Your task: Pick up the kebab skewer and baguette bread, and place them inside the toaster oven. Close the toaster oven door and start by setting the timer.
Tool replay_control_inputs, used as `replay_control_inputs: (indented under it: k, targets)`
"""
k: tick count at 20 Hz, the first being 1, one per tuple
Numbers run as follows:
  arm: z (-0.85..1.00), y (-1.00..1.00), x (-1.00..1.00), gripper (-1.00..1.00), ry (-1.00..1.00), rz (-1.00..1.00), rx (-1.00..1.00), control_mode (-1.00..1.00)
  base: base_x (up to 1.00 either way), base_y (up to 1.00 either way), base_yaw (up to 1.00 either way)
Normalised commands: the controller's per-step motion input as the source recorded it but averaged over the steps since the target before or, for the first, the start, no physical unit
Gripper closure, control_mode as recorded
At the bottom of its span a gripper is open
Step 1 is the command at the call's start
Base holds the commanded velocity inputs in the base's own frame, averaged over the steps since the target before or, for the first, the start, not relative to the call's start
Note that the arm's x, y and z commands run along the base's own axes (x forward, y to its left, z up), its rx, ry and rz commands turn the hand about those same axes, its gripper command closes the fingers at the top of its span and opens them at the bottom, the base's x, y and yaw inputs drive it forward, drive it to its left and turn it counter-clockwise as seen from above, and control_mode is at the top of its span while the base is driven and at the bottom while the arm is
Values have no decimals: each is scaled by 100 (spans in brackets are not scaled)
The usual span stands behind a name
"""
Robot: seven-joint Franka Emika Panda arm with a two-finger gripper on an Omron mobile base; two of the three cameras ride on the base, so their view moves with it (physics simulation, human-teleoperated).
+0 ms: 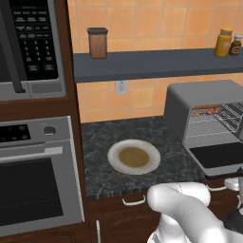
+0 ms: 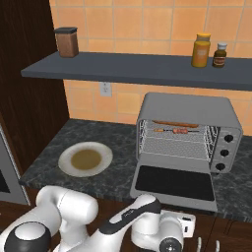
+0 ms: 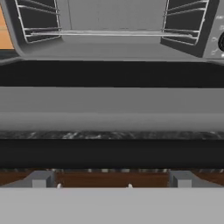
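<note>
Gripper released, below the lowered toaster oven door. Kebab skewer and baguette bread racked at 12 o'clock. Risk: misjudged upward contact slips off the door edge.

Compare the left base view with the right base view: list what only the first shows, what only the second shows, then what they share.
Only the left base view: the black microwave and most of the steel built-in oven on the left.

Only the right base view: the toaster oven's three knobs, and the baguette bread plainly lying behind the kebab skewer on the rack.

Both: the toaster oven with its toaster oven door dropped open, the plate, the brown canister and the two bottles on the shelf.
</note>
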Motion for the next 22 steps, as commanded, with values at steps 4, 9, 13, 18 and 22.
replay_control_inputs:
  k: [4, 9, 13, 18, 22]
  targets:
    - [0, 0, 17, -100, 0, 0, 0, -100, 0, 0, 0]
    - [-10, 0, 8, -100, 0, 0, 0, -100, 0, 0, 0]
    - [-28, 0, 0, -100, 0, 0, 0, -100, 0, 0, 0]
    - [4, 0, 8, -100, -3, 0, 0, -100, 0, 0, 0]
    - [13, 0, 1, -100, -4, 0, 0, -100, 0, 0, 0]
